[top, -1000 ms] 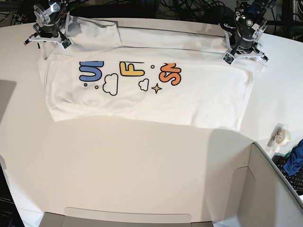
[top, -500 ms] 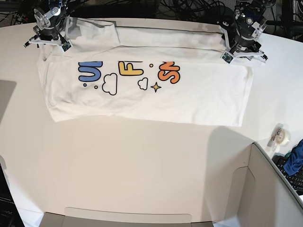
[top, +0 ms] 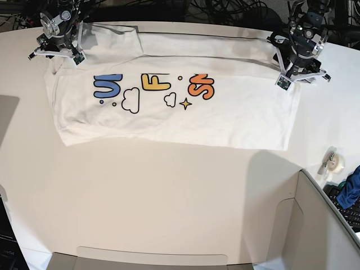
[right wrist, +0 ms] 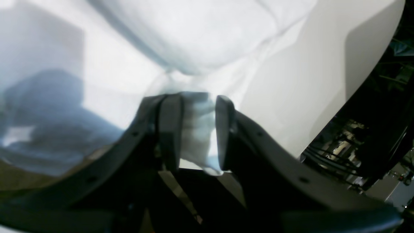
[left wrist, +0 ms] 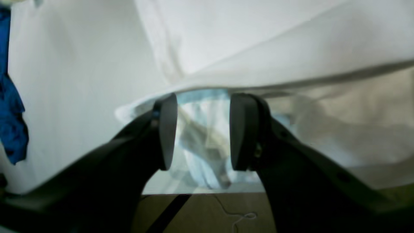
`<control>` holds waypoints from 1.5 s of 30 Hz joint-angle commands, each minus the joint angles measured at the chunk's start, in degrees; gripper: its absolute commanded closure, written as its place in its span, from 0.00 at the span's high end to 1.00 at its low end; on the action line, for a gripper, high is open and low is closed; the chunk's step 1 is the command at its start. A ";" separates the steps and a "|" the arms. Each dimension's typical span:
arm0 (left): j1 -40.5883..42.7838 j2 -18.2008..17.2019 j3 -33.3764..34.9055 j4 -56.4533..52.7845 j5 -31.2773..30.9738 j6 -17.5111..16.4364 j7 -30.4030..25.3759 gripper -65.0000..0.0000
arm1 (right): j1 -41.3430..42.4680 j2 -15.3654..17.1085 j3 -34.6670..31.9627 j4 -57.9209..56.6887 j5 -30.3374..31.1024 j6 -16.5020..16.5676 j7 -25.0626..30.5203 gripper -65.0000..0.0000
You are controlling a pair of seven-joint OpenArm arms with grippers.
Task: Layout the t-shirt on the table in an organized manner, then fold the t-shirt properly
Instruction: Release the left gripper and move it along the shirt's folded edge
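Shirt (top: 185, 115) lies spread flat across the far half of the desk (top: 140, 191), print side up — blue, yellow and orange letters with small clouds and a star. Its far edge is doubled over into a long band running between the two arms.

The left end effector (left wrist: 199, 131), at the shirt's corner on the right of the base view, has its jaws parted; white cloth shows in the gap between the pads, blurred, and neither pad presses on it.

The right end effector (right wrist: 194, 129) sits over the opposite far corner (left in the base view). Its jaws stand partly apart with a bunch of white fabric between them; whether they pinch it I cannot tell.

Near the desk's right edge are a tape roll (top: 334, 163) and a blue cloth (top: 350, 191), beside a grey box (top: 315, 225).
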State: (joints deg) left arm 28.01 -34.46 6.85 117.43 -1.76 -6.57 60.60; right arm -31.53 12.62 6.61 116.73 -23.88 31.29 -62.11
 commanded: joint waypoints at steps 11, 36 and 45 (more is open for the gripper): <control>-4.76 -0.66 -4.79 0.68 0.48 0.28 1.42 0.40 | 2.30 0.17 0.29 0.94 0.54 0.49 0.26 0.30; 2.45 -3.56 -5.14 0.24 0.48 0.19 0.63 0.01 | 2.30 -0.09 2.58 0.94 0.54 0.58 0.26 0.30; 4.65 -3.12 -9.18 2.27 0.22 0.19 0.19 0.01 | 2.47 -2.20 5.04 0.94 0.54 0.58 0.61 0.30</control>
State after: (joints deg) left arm 32.64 -36.82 -1.61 118.96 -2.28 -6.92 61.19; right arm -29.15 10.11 11.22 116.73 -22.57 31.99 -61.67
